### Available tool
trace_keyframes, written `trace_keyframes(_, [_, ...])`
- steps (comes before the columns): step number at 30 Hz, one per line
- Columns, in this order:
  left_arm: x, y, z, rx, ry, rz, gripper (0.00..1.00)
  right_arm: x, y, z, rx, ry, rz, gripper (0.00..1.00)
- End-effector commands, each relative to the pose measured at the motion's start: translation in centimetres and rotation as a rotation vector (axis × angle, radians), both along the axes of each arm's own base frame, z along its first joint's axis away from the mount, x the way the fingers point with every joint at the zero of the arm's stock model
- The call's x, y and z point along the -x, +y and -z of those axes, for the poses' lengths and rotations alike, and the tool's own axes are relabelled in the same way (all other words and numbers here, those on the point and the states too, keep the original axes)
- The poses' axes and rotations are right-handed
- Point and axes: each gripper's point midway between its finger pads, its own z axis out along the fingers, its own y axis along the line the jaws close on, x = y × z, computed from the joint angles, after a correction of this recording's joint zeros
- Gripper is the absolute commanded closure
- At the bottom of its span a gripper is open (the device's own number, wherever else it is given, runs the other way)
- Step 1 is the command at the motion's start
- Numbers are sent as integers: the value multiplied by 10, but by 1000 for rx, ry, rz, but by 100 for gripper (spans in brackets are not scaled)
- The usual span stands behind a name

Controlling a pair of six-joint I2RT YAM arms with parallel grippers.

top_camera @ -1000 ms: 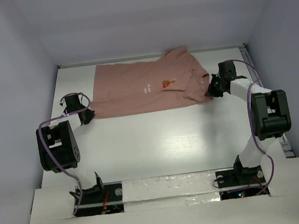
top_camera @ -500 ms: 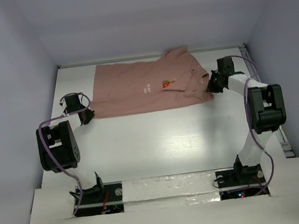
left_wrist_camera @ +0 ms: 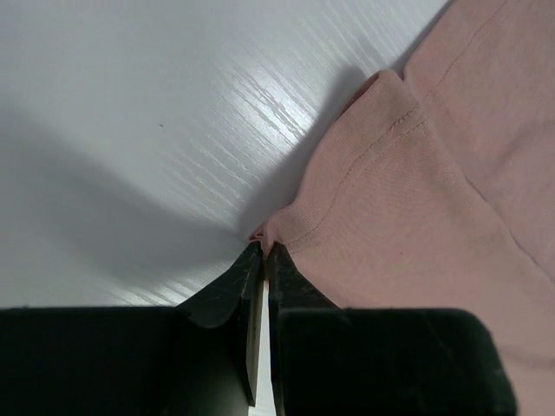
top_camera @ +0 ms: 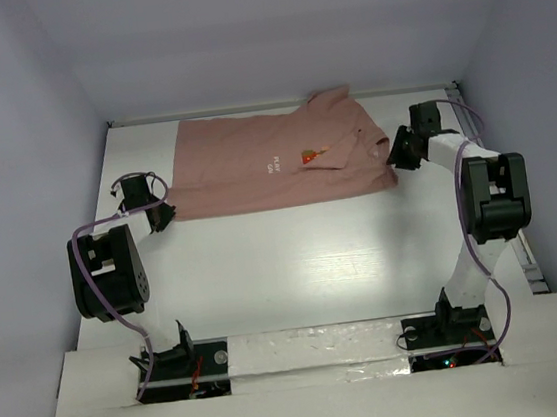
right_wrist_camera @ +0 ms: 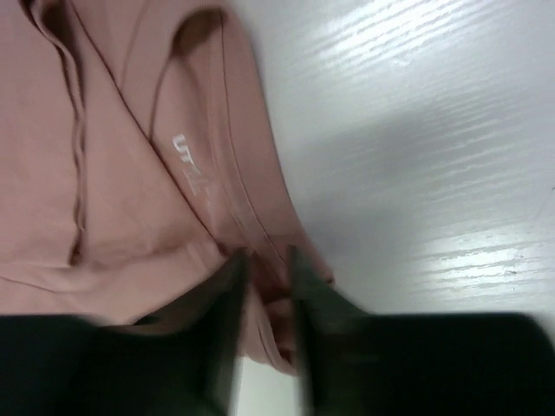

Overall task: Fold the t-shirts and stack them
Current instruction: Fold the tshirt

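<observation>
Toward 12 o'clock the right gripper point(top_camera: 400, 150) has crept along the 3 o'clock edge of the t-shirt point(top_camera: 273, 159); its fingers stand narrowly parted astride the hem, and whether they pinch it I cannot tell; the left gripper point(left_wrist_camera: 263, 247) is pinched tight on the cloth's 8 o'clock corner; the dusty-pink t-shirt lies flat across the 12 o'clock half of the counter point(top_camera: 294, 257), white lettering and red-orange print near its middle; the counter is white, grained, glossy; pale lavender walls point(top_camera: 268, 28) enclose it on three sides.
</observation>
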Motion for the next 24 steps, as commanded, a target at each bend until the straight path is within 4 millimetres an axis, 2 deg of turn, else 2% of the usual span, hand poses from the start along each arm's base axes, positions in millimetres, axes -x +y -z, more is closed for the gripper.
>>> trace_keyframes(1, [20, 11, 18, -56, 100, -13, 100, -16, 0, -32, -13, -71, -9, 57])
trace_keyframes(2, [20, 11, 16, -55, 94, -13, 100, -10, 3, -33, -30, -63, -12, 48])
trace_keyframes(3, [20, 11, 15, -55, 92, -12, 100, -4, 5, -48, -42, -98, -14, 47])
trace_keyframes(4, [20, 11, 15, -56, 92, -9, 100, 12, 7, -37, -55, -67, -1, 46])
trace_keyframes(6, [19, 9, 14, -50, 88, -4, 100, 25, 6, -41, -55, -75, 8, 50])
trace_keyframes(7, [18, 9, 12, -49, 85, -1, 100, 31, 7, -53, -64, -105, 21, 54])
trace_keyframes(8, [18, 8, 12, -46, 82, 0, 100, 46, 8, -41, -71, -74, 30, 61])
trace_keyframes(9, [18, 8, 12, -45, 81, 1, 100, 56, 10, -39, -87, -70, 39, 67])
trace_keyframes(10, [18, 8, 12, -43, 80, 2, 100, 56, 12, -42, -100, -77, 38, 67])
trace_keyframes(12, [18, 8, 13, -42, 83, 3, 100, 66, 18, -30, -132, -47, 30, 68])
trace_keyframes(15, [18, 8, 14, -42, 86, 4, 100, 66, 19, -20, -141, -34, 43, 60])
trace_keyframes(21, [18, 8, 14, -43, 87, 5, 100, 50, 10, 5, -162, -6, 87, 60])
trace_keyframes(24, [18, 8, 12, -44, 84, 6, 100, 41, -1, 10, -161, -14, 121, 60])
